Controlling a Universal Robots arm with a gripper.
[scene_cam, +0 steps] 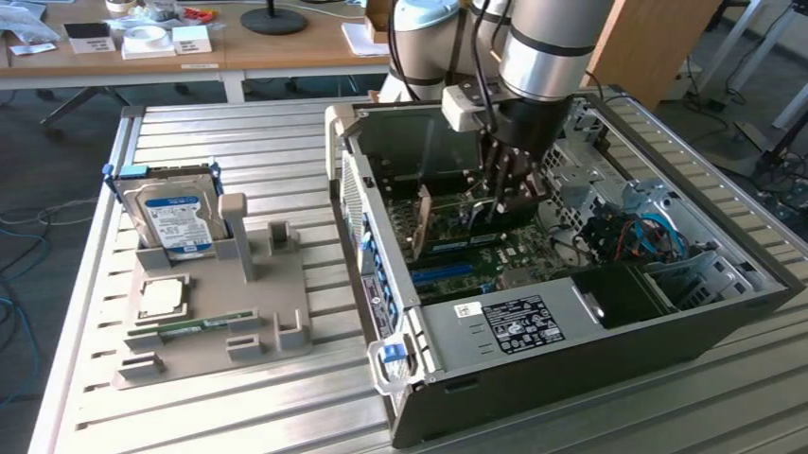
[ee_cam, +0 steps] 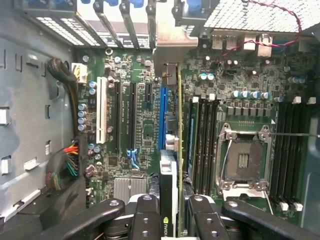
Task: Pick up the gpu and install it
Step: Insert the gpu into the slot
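On inspection, the arm [scene_cam: 550, 47] consists of smooth silver-grey cylindrical segments. Black cables [scene_cam: 478, 38] run along its side, well above the jaws. A small whitish box [scene_cam: 463, 104] is fixed to the black wrist section just above the gripper [scene_cam: 505, 194]. The gripper's fingers [ee_cam: 145, 217] are matt black jointed links, each fitted with round silver screws [ee_cam: 114, 203] directly behind the jaws.

Even, bright light glares on the table [scene_cam: 227, 132]; the case [scene_cam: 606, 359] interior seems dimmer.

Nvidia logo [ee_cam: 166, 220] on gpu [ee_cam: 169, 175]
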